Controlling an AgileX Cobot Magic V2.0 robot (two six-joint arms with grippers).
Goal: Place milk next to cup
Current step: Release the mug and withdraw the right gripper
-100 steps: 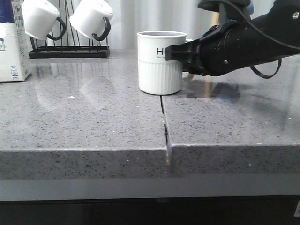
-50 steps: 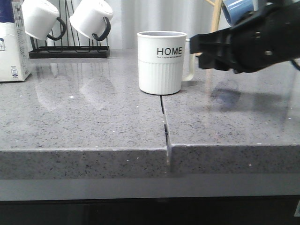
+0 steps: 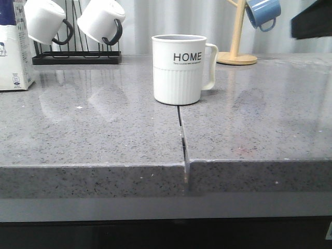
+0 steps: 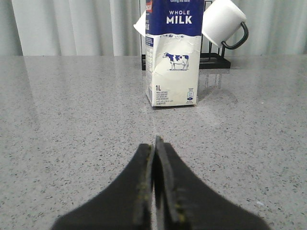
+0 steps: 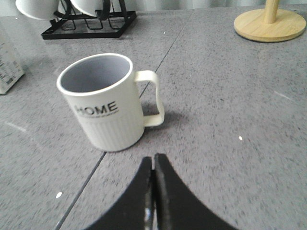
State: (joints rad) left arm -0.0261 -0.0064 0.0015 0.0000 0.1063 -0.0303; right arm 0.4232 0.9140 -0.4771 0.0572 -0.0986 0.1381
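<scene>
Milk carton stands upright on the grey speckled countertop, at the far left of the front view, where only its right edge shows. Blue top, "WHOLE MILK" lettering, cow picture and "1L" mark are legible in the left wrist view. Just behind and beside the carton is a black wire rack carrying two rounded white mugs with black handles, tilted mouth-down.

Cup sits upright near the middle of the counter, well apart from the carton, with bare counter between them. "HOME" faces the near edge; lower half ribbed; handle on the right. Interior appears empty in the right wrist view. Base rests on a seam that runs to the near edge of the counter.

Left gripper: fingers pressed together, nothing between them, low over the counter, pointing at the carton but clear of it.

Right gripper: fingers likewise pressed together and empty, above the counter on the near side of the cup, not touching it. In the front view only a dark part of the right arm shows at the upper right edge.

Wooden mug stand is at the far right, round base on the counter, with a blue mug hanging from it.
</scene>
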